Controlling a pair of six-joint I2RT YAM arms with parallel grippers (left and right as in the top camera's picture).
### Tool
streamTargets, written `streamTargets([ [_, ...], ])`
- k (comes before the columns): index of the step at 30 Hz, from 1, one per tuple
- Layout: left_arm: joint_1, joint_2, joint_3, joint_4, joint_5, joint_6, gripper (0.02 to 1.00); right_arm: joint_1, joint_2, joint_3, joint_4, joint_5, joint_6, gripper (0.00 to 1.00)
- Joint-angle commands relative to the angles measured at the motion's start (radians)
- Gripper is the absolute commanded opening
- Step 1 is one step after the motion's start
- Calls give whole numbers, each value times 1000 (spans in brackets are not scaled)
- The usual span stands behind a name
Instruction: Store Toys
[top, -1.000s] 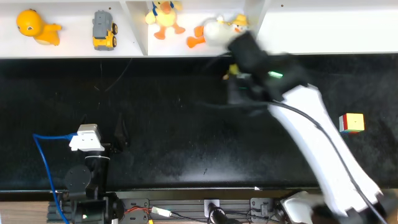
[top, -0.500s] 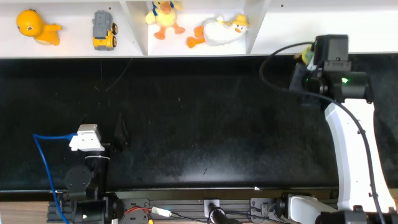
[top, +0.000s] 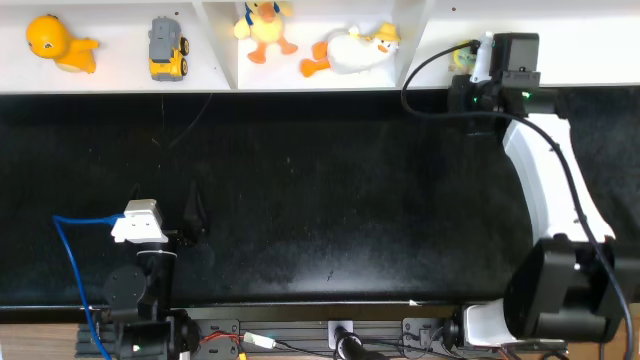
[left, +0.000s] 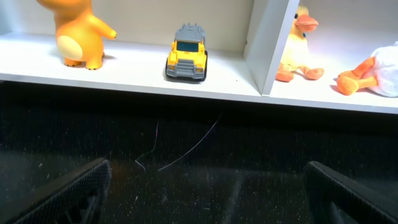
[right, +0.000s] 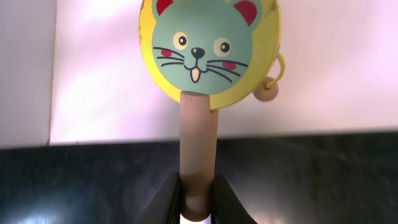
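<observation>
The right gripper (right: 198, 200) is clamped on the wooden handle (right: 198, 143) of the drum (right: 208, 46). From its wrist view the drum's cat face and a bead (right: 268, 93) on a string are plain. The head stands against the white shelf (top: 570, 45), and the handle crosses the shelf's front edge above the black surface (top: 320, 180). Whether the drum touches the shelf I cannot tell. From above, only a yellow-green bit of the drum (top: 464, 55) peeks out beside the right arm, at the right compartment.

The left gripper (top: 195, 215) is raised over the left of the surface, its fingers (left: 81, 186) apart and holding nothing. Its wrist view faces the shelf, where the orange dinosaur (left: 78, 31) and the truck (left: 186, 53) share one compartment. The duckling (left: 298, 43) and the goose (left: 373, 68) are in the next.
</observation>
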Motion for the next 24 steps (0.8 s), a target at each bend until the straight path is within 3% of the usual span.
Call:
streamTargets([
  [1,3,-12,-6,3,-5,-11,998,1,27,-2,66,-36,-16,45],
  [19,3,-12,-6,3,-5,-11,998,1,123,-2,262,-69,-14,56],
  [20,3,-12,-6,3,-5,-11,998,1,124,-2,262,-69,-14,159],
  [21,3,-12,-6,3,-5,-11,998,0,125,-2,261,-69,-14,391],
  [24,3,-12,-6,3,-5,-11,998,0,124,0,258,-69,-7,643],
])
